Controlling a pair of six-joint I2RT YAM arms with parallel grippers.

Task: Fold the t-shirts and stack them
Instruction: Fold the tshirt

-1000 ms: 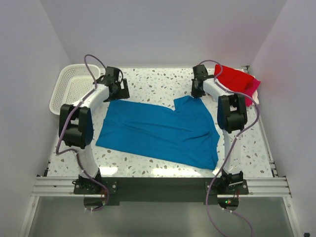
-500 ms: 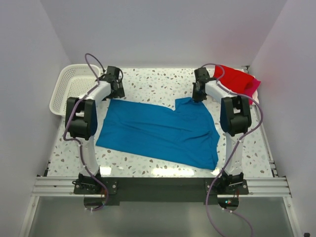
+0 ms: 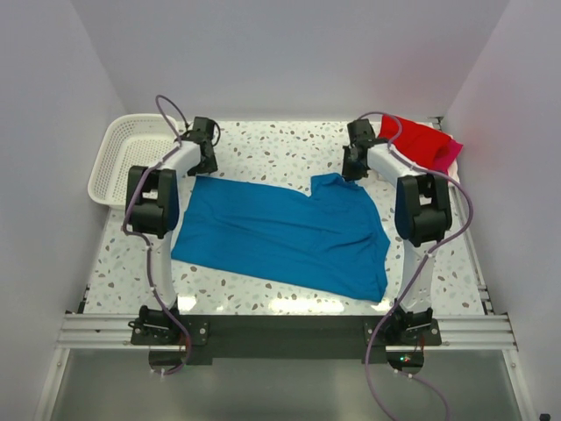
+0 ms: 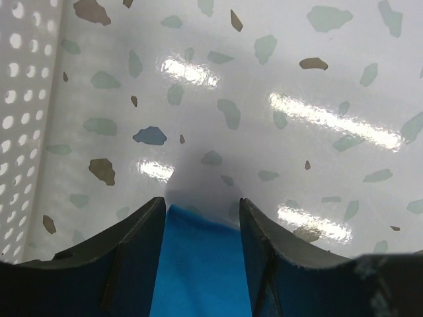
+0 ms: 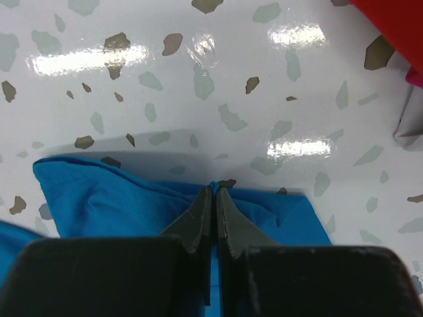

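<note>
Folding the blue shirt [image 3: 280,232], spread flat mid-desk, seems the step in hand: the right tool [image 5: 213,193] is clamped on its far edge, while the left tool [image 4: 201,206] straddles its far-left corner, jaws apart, and should close before both lift.

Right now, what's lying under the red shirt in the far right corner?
A magenta-pink shirt shows as a strip beneath the red shirt, along its right edge. How far it runs under, and whether anything else lies there, is covered.
</note>
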